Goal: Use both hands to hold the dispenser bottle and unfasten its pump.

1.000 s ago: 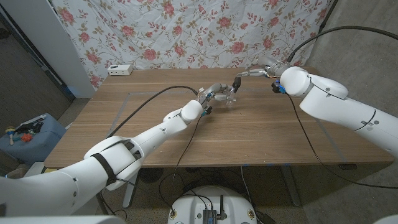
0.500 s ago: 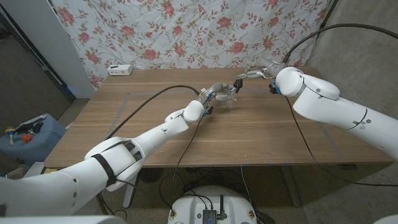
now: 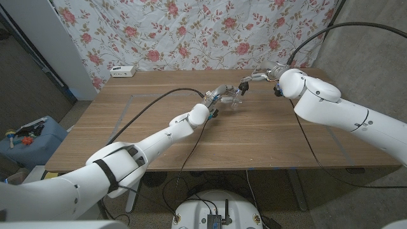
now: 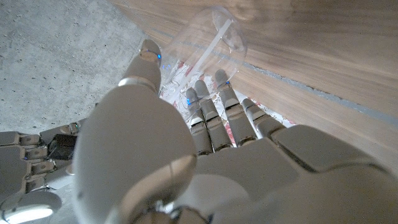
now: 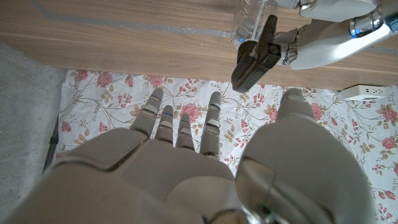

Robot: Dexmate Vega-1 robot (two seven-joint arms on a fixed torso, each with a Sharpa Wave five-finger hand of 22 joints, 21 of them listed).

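Note:
My left hand (image 3: 219, 95) grips the clear dispenser bottle (image 3: 234, 97) a little above the far middle of the wooden table (image 3: 254, 137). The bottle's black pump (image 3: 243, 84) points toward my right hand (image 3: 259, 76). In the left wrist view my fingers (image 4: 219, 106) wrap the clear bottle (image 4: 208, 40), whose dip tube shows inside. The right wrist view has the black pump (image 5: 255, 53) just beyond my right hand (image 5: 205, 162); its fingers (image 5: 180, 127) and thumb are spread and hold nothing.
A white power strip (image 3: 122, 71) lies at the table's far left, before the floral cloth (image 3: 191, 32). Black cables (image 3: 152, 102) trail over the table along both arms. A blue box (image 3: 28, 137) stands on the floor at the left.
My right arm has swung a little to the left, but its hand has stayed nearly in place. The left hand and the bottle have stayed where they were.

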